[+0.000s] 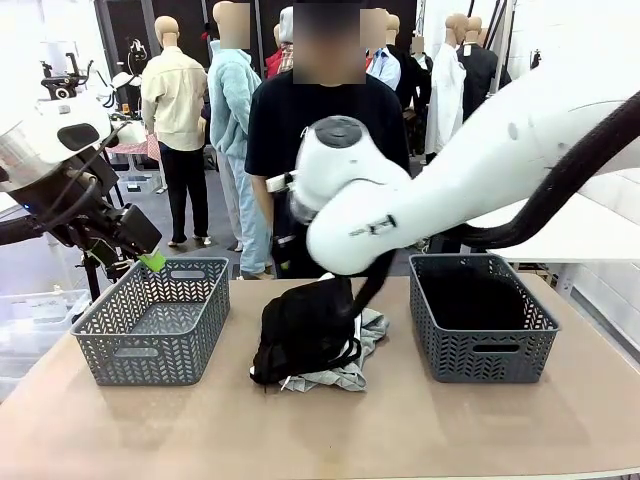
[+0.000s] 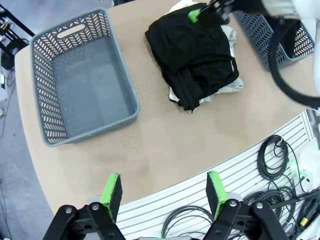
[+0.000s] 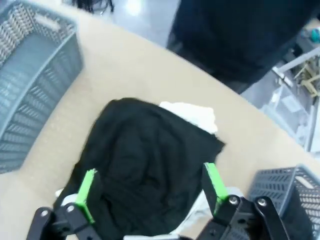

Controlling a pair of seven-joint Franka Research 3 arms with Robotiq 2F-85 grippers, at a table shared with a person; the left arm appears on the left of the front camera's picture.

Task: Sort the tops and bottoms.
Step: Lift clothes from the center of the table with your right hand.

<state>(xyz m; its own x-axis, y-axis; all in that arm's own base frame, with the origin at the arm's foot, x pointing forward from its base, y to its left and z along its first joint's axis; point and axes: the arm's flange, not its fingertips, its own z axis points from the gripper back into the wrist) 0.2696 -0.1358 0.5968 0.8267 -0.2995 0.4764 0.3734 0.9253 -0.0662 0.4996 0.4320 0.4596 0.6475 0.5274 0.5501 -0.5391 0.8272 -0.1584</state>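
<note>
A black garment point(image 1: 305, 335) lies bunched on a light grey-white garment point(image 1: 362, 368) in the middle of the table, between two grey baskets. My right gripper point(image 3: 150, 189) moves open well above the black garment point(image 3: 145, 165), one green pad on either side of it and nothing held. A white piece of clothing point(image 3: 192, 114) peeks out beyond it. My left gripper point(image 1: 148, 258) is raised by the far left corner of the left basket point(image 1: 150, 320). In the left wrist view it point(image 2: 163, 192) is open and holds nothing, high above the table's edge.
The left basket point(image 2: 80, 75) shows a bare floor. The right basket point(image 1: 480, 315) looks dark inside. A person in a black shirt point(image 1: 320, 130) stands at the far side behind the pile. Cables point(image 2: 272, 155) lie below the table's edge.
</note>
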